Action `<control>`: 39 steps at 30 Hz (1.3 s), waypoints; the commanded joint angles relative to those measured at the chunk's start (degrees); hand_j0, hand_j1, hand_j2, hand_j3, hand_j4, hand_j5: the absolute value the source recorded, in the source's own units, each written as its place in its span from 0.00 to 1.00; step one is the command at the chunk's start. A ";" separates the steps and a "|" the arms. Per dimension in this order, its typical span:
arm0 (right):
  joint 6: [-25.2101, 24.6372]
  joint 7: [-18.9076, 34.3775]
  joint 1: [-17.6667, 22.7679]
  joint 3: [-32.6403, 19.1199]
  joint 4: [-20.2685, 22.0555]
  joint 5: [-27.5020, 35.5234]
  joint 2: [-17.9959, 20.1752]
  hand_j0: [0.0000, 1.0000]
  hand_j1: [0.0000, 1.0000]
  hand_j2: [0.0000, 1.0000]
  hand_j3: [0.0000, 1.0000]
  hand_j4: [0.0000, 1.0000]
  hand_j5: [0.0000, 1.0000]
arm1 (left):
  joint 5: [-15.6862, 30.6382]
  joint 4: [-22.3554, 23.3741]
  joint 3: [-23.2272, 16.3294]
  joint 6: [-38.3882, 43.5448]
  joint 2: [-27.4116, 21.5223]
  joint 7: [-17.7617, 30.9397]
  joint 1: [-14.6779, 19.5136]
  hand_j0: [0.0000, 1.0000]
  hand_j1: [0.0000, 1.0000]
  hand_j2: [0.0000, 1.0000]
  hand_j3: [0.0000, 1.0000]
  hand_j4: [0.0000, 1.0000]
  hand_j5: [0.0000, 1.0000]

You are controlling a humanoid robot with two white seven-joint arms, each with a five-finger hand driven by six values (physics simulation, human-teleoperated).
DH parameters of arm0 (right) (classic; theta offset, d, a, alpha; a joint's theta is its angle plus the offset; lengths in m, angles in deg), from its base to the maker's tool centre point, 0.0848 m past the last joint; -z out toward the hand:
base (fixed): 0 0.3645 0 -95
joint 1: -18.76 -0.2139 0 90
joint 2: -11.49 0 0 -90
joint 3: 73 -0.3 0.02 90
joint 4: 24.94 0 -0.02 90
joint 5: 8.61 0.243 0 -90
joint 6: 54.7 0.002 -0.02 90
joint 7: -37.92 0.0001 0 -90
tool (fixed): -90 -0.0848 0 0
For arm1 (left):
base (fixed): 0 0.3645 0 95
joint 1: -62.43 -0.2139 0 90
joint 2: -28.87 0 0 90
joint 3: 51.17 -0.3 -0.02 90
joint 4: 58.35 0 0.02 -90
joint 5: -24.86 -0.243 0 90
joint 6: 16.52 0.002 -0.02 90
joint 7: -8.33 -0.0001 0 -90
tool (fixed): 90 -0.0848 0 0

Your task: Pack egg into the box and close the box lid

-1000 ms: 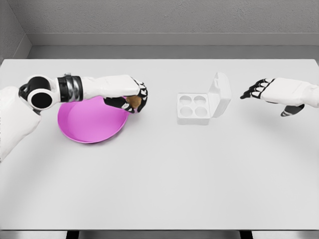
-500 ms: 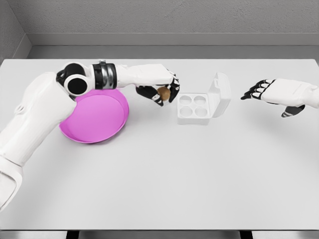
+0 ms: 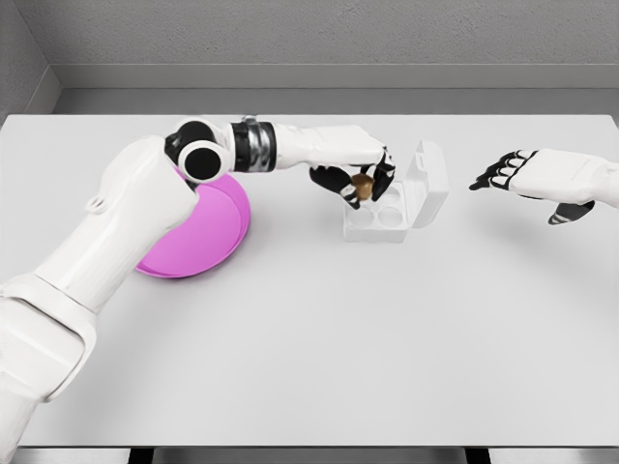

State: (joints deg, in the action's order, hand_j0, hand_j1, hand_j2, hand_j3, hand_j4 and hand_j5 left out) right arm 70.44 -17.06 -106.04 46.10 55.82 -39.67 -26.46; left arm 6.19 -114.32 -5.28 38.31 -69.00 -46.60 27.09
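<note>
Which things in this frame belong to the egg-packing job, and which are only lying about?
Belonging to the job:
- brown egg, held in the left hand
- white egg box, four cups
- box lid, standing open

Lying about:
- pink plate
- right hand, idle, open

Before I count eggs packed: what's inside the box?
The box shows empty cups along its front. The left hand, holding the egg, covers the back-left cup, so that one can't be checked.

The raised lid walls the box on its right side; its near side lies open.
</note>
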 commanded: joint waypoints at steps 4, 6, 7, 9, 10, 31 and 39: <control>-0.14 -0.02 0.00 0.08 -0.08 0.21 0.07 1.00 1.00 1.00 1.00 1.00 1.00 | 0.30 3.06 0.08 0.17 0.57 -0.07 -0.26 0.23 0.23 0.23 0.23 0.23 0.23; -0.14 -0.02 0.00 0.17 -0.08 0.21 0.07 1.00 1.00 1.00 1.00 1.00 1.00 | 0.21 3.15 0.08 0.17 0.92 -0.07 -0.26 0.23 0.23 0.23 0.23 0.23 0.23; -0.14 -0.02 0.00 0.17 -0.08 0.21 0.07 1.00 1.00 1.00 1.00 1.00 1.00 | 0.21 3.85 0.08 0.17 1.10 -0.07 -0.44 0.23 0.23 0.23 0.23 0.23 0.23; -0.14 -0.02 -0.09 0.17 -0.08 0.21 0.07 1.00 1.00 1.00 1.00 1.00 1.00 | 0.13 3.85 -0.36 0.17 1.63 -0.07 -0.44 0.23 0.23 0.23 0.23 0.23 0.23; -0.14 -0.02 0.00 0.17 -0.08 0.21 0.07 1.00 1.00 1.00 1.00 1.00 1.00 | -0.05 3.85 -0.45 0.17 1.98 -0.07 -0.53 0.23 0.23 0.23 0.23 0.23 0.23; -0.14 -0.02 -0.09 0.34 -0.08 0.12 0.07 1.00 1.00 1.00 1.00 1.00 1.00 | -0.40 6.22 -1.51 0.17 2.51 -0.07 -1.06 0.28 0.28 0.28 0.28 0.28 0.28; -0.14 -0.02 0.00 0.26 -0.08 -0.40 0.07 1.00 1.00 1.00 1.00 1.00 1.00 | -0.23 6.31 -1.51 0.17 2.94 -0.07 -1.06 0.41 0.41 0.41 0.41 0.41 0.41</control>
State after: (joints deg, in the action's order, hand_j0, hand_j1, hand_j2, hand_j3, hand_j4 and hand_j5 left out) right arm 70.44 -17.06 -106.13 46.41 55.73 -40.23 -26.46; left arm 5.46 -108.02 -6.88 38.31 -66.20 -46.63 26.04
